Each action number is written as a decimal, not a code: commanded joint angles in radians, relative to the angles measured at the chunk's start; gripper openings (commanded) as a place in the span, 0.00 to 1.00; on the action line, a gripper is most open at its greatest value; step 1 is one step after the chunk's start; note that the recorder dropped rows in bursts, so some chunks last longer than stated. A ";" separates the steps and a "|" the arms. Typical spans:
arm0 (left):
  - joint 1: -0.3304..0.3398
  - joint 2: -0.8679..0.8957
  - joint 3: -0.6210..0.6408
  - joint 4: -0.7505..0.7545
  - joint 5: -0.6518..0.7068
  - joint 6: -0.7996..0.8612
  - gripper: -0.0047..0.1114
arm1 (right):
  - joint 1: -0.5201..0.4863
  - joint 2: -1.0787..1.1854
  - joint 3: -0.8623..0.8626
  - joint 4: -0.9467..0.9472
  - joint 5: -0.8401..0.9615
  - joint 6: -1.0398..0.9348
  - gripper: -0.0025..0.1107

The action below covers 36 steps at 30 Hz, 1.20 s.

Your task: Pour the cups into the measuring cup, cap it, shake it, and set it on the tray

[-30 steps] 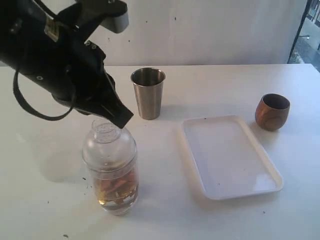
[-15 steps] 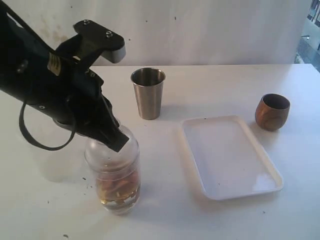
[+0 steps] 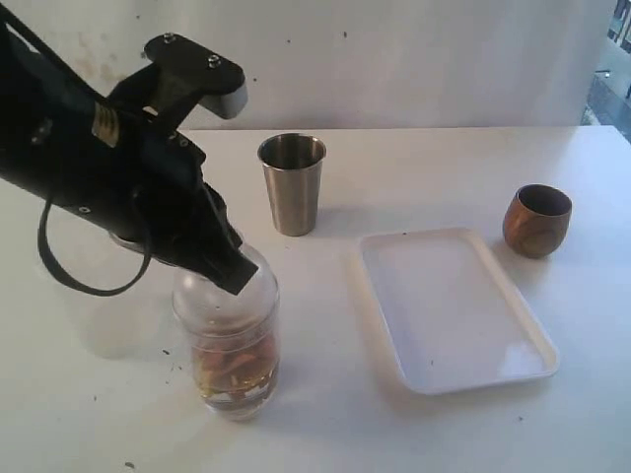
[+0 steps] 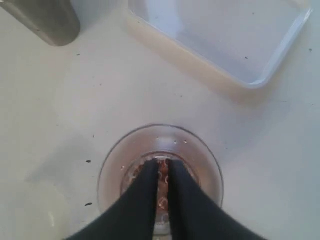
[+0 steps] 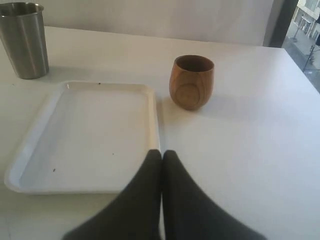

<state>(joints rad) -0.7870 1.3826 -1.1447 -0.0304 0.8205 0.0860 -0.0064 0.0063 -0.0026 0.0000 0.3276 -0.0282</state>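
The clear measuring cup stands at the front left of the table with brown pieces and liquid in its lower part. Its dome cap sits on it. My left gripper is down on the cap's top, and its neck is hidden beneath. In the left wrist view the left gripper has its jaws almost together over the cap, with nothing seen between them. The steel tumbler and the wooden cup stand upright. The white tray lies between them. My right gripper is shut over the tray's near rim.
A faint frosted cup stands left of the measuring cup, partly behind the left arm. The steel tumbler and wooden cup flank the tray's far end. The table's right edge lies beyond the wooden cup.
My left gripper has come down from above the cap onto its top. The capped measuring cup has shifted slightly to the right. Nothing else has moved.
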 commanded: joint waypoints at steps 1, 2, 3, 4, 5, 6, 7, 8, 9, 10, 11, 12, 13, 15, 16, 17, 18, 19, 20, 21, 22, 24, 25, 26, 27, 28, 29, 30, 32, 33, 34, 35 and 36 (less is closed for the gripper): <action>-0.004 -0.060 0.003 -0.011 -0.058 -0.006 0.27 | -0.004 -0.006 0.003 0.000 -0.008 0.006 0.02; -0.004 -0.075 0.003 -0.006 -0.062 -0.006 0.32 | -0.004 -0.006 0.003 0.000 -0.008 0.006 0.02; -0.004 -0.090 0.003 -0.002 -0.065 -0.006 0.38 | -0.004 -0.006 0.003 0.000 -0.008 0.006 0.02; -0.004 -0.103 0.003 -0.002 -0.067 -0.006 0.42 | -0.004 -0.006 0.003 0.000 -0.008 0.006 0.02; -0.004 -0.119 0.003 -0.002 -0.069 -0.006 0.47 | -0.004 -0.006 0.003 0.000 -0.008 0.006 0.02; -0.004 -0.135 0.003 -0.002 -0.069 -0.006 0.53 | -0.004 -0.006 0.003 0.000 -0.008 0.006 0.02; -0.004 -0.152 0.003 -0.002 -0.069 -0.008 0.57 | -0.004 -0.006 0.003 0.000 -0.008 0.006 0.02; -0.004 -0.168 0.003 -0.002 -0.067 -0.018 0.63 | -0.004 -0.006 0.003 0.000 -0.008 0.006 0.02; -0.004 -0.184 0.003 -0.002 -0.067 -0.031 0.68 | -0.004 -0.006 0.003 0.000 -0.008 0.006 0.02; -0.004 -0.214 0.003 -0.002 -0.061 -0.053 0.75 | -0.004 -0.006 0.003 0.000 -0.008 0.006 0.02; -0.004 -0.240 0.016 -0.002 -0.088 -0.086 0.77 | -0.004 -0.006 0.003 0.000 -0.008 0.006 0.02; -0.004 -0.263 0.035 -0.011 -0.130 -0.098 0.77 | -0.004 -0.006 0.003 0.000 -0.008 0.006 0.02; -0.004 -0.284 0.056 -0.018 -0.178 -0.098 0.77 | -0.004 -0.006 0.003 0.000 -0.008 0.006 0.02; -0.004 -0.369 0.188 -0.016 -0.407 -0.098 0.77 | -0.004 -0.006 0.003 0.000 -0.008 0.006 0.02; -0.004 -0.373 0.204 -0.003 -0.415 -0.098 0.78 | -0.004 -0.006 0.003 0.000 -0.008 0.006 0.02; -0.004 -0.374 0.217 0.030 -0.417 -0.098 0.83 | -0.004 -0.006 0.003 0.000 -0.008 0.006 0.02; -0.004 -0.371 0.227 0.039 -0.417 -0.098 0.90 | -0.004 -0.006 0.003 0.000 -0.008 0.006 0.02; -0.004 -0.369 0.230 0.037 -0.414 -0.086 0.95 | -0.004 -0.006 0.003 0.000 -0.008 0.006 0.02; -0.004 -0.369 0.230 0.037 -0.409 -0.079 0.95 | -0.004 -0.006 0.003 0.000 -0.008 0.006 0.02; -0.004 -0.372 0.230 0.030 -0.398 -0.059 0.95 | -0.004 -0.006 0.003 0.000 -0.008 0.006 0.02; -0.004 -0.374 0.230 0.010 -0.388 -0.059 0.94 | -0.004 -0.006 0.003 0.000 -0.008 0.006 0.02; -0.004 -0.415 0.321 -0.059 -0.512 -0.059 0.94 | -0.004 -0.006 0.003 0.000 -0.008 0.006 0.02; -0.004 -0.451 0.402 -0.085 -0.637 -0.059 0.94 | -0.004 -0.006 0.003 0.000 -0.008 0.006 0.02; -0.004 -0.485 0.476 -0.092 -0.725 -0.059 0.94 | -0.004 -0.006 0.003 0.000 -0.008 0.006 0.02; -0.004 -0.504 0.515 -0.092 -0.763 -0.064 0.94 | -0.004 -0.006 0.003 0.000 -0.008 0.006 0.02; -0.004 -0.548 0.604 -0.104 -0.834 -0.066 0.94 | -0.004 -0.006 0.003 0.000 -0.008 0.006 0.02; -0.004 -0.569 0.635 -0.107 -0.861 -0.066 0.94 | -0.004 -0.006 0.003 0.000 -0.008 0.006 0.02; -0.004 -0.590 0.669 -0.107 -0.886 -0.066 0.94 | -0.004 -0.006 0.003 0.000 -0.008 0.006 0.02; -0.004 -0.620 0.726 -0.107 -0.912 -0.066 0.94 | -0.004 -0.006 0.003 0.000 -0.008 0.006 0.02; -0.004 -0.637 0.780 -0.102 -0.937 -0.064 0.94 | -0.004 -0.006 0.003 0.000 -0.008 0.006 0.02; -0.004 -0.637 0.803 -0.101 -0.951 -0.062 0.94 | -0.004 -0.006 0.003 0.000 -0.008 0.006 0.02; -0.004 -0.624 0.866 -0.098 -1.017 -0.062 0.94 | -0.004 -0.006 0.003 0.000 -0.008 0.006 0.02; -0.004 -0.611 0.893 -0.098 -1.060 -0.062 0.94 | -0.004 -0.006 0.003 0.000 -0.008 0.006 0.02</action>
<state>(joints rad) -0.7870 0.7551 -0.3210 -0.1219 -0.1407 0.0257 -0.0064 0.0063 -0.0026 0.0000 0.3276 -0.0259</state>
